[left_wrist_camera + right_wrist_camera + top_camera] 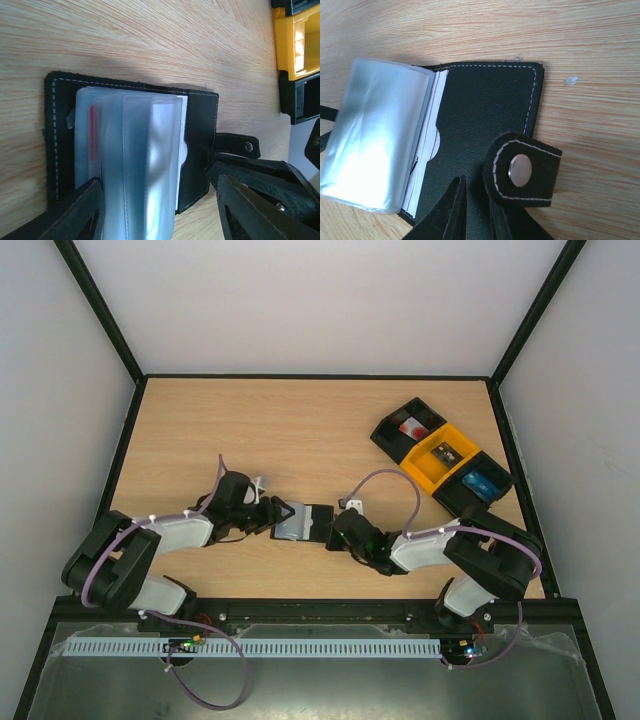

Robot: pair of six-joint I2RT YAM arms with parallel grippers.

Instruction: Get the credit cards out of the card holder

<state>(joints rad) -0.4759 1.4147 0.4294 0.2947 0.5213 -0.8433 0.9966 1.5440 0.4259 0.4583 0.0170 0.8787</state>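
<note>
The black card holder (pixel 318 519) lies open on the table between my two grippers. Its pale clear sleeves (pixel 140 150) stand up from it in a stack. A card's red mark (pixel 92 131) shows through one sleeve, and a white card edge (pixel 427 142) sits in the holder's pocket. My left gripper (pixel 160 185) is open, one finger on each side of the sleeve stack, and its left finger (pixel 82 210) touches the stack. My right gripper (pixel 476 189) is shut on the holder's right flap (pixel 485 110), beside the snap strap (pixel 522 170).
A row of open bins stands at the back right. A black bin (pixel 392 425) holds a pale card with a red mark (pixel 410 428), then come a yellow bin (pixel 440 462) and a black bin (pixel 497 472) with a blue item. Black frame rails edge the table.
</note>
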